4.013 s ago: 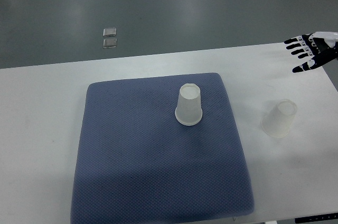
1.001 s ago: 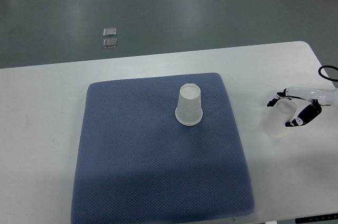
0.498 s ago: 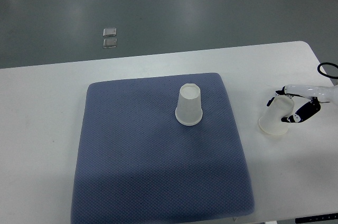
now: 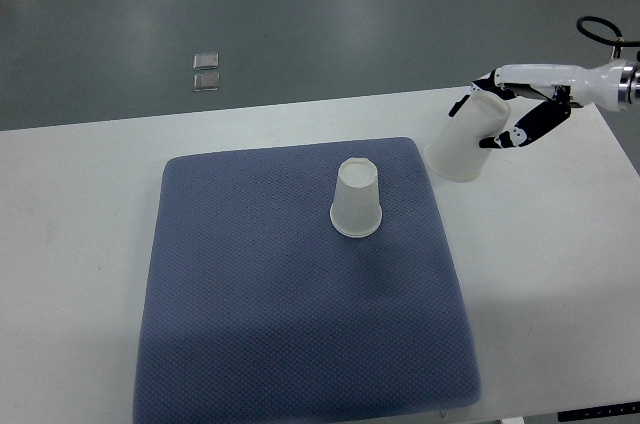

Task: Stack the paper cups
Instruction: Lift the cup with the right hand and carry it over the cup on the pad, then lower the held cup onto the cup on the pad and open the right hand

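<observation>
One white paper cup (image 4: 357, 200) stands upside down on the blue mat (image 4: 300, 314), near its upper middle. My right hand (image 4: 505, 109) comes in from the right edge and is shut on a second white paper cup (image 4: 465, 140). It holds that cup tilted, mouth down and to the left, in the air above the table just past the mat's upper right corner. The left hand is out of view.
The white table (image 4: 80, 204) carries the mat. Its right edge and rounded far corner lie close to my right arm. Two small clear squares (image 4: 207, 72) lie on the grey floor beyond the table.
My right hand closed on the cup at the table's right side, lifted it, and carried it up and to the left toward the mat's corner.
</observation>
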`<state>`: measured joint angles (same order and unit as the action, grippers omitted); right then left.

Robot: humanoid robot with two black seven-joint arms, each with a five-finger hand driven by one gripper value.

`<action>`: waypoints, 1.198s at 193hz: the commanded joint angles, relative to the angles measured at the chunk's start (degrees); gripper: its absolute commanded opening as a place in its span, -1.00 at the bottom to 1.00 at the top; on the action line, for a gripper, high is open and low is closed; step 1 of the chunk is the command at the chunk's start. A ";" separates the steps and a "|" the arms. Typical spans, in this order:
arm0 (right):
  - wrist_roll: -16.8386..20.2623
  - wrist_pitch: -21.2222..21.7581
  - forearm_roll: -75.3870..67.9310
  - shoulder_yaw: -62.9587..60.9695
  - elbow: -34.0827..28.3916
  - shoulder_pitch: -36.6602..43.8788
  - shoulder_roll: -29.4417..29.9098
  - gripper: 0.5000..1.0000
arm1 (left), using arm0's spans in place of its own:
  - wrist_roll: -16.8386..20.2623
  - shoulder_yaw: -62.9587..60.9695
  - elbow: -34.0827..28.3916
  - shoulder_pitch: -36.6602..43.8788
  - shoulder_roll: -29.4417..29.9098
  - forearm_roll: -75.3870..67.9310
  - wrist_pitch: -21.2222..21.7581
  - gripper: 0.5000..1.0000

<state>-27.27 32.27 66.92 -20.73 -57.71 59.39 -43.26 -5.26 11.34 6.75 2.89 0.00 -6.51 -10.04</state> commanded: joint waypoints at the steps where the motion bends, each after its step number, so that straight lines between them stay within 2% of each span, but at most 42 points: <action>1: 2.30 2.62 -0.13 -2.13 -0.03 2.39 3.00 -0.35 | -0.02 0.00 -0.07 -0.07 0.00 0.00 -0.06 1.00; 27: 5.38 2.73 -0.13 -2.48 -0.12 4.50 7.49 -0.33 | -0.02 0.00 -0.07 0.01 0.00 -0.08 0.02 1.00; 71: 5.82 2.73 -0.04 -2.30 -0.12 6.17 12.06 -0.32 | -0.02 0.00 0.02 0.01 0.00 0.00 0.02 1.00; 83: 5.91 2.73 0.05 -2.21 -0.12 6.44 12.76 -0.32 | -0.02 0.00 0.02 0.01 0.00 0.00 0.02 1.00; 109: 9.16 2.73 0.22 -2.13 -0.12 6.17 14.17 -0.29 | -0.02 0.00 0.02 -0.08 0.00 0.00 -0.06 1.00; 164: 9.42 2.73 0.66 -1.33 -0.12 5.73 14.61 -0.25 | -0.02 0.00 0.02 0.01 0.00 0.00 0.02 1.00; 208: 9.42 2.73 0.75 -1.07 -0.12 4.24 14.61 -0.11 | -0.02 0.00 0.02 0.01 0.00 0.00 0.02 1.00; 231: 9.42 2.73 0.75 0.16 -0.12 4.15 14.78 0.11 | -0.02 0.00 0.02 0.01 0.00 0.00 -0.06 1.00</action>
<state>-17.84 35.00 67.73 -21.47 -57.83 63.70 -28.65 -5.26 11.34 6.76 2.90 0.00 -6.51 -10.05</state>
